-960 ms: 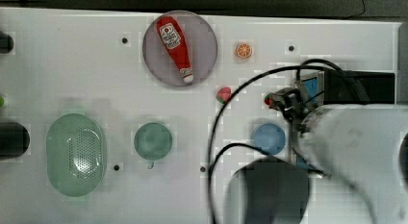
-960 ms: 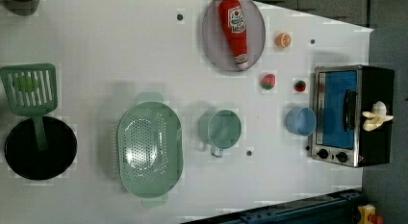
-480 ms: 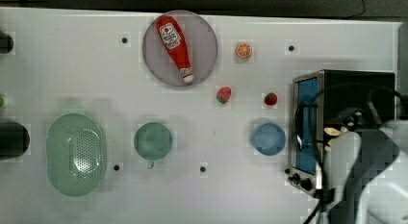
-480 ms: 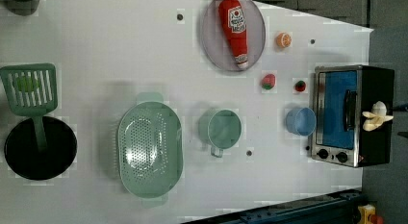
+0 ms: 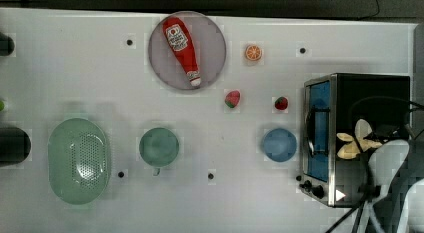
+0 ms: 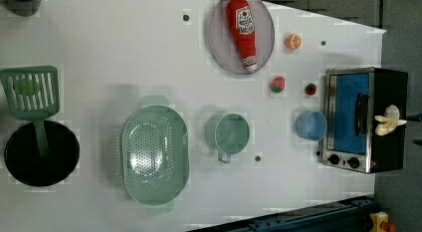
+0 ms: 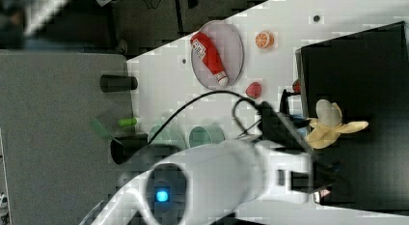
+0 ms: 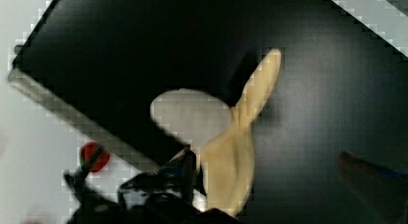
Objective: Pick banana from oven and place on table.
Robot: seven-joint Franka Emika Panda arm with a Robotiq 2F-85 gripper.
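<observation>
The pale yellow banana point(image 5: 356, 141) lies on the black top of the oven point(image 5: 372, 90), its peel strips splayed out. The left view has the banana point(image 6: 389, 121) near the right edge of the oven point(image 6: 389, 152). The oven's blue glass door faces the top view's left and is shut. In the wrist view my gripper point(image 8: 267, 159) is open just above the oven top point(image 8: 144, 51), with the banana point(image 8: 231, 152) between its fingers and untouched. My white arm point(image 5: 392, 163) reaches in from the top view's lower right. The white table point(image 5: 75, 68) lies around the oven.
A blue bowl point(image 5: 279, 144) stands right in front of the oven door. Two small red toys point(image 5: 232, 99) point(image 5: 281, 103), an orange slice point(image 5: 253, 52), a ketchup bottle point(image 5: 182, 49) on a grey plate, a green cup point(image 5: 159, 147) and a green colander point(image 5: 79, 160) spread across the table. A black cable point(image 7: 202, 102) trails from the arm.
My arm has swung from over the oven's front toward the top view's lower right, uncovering the oven and banana. The banana has not moved. The gripper stays open.
</observation>
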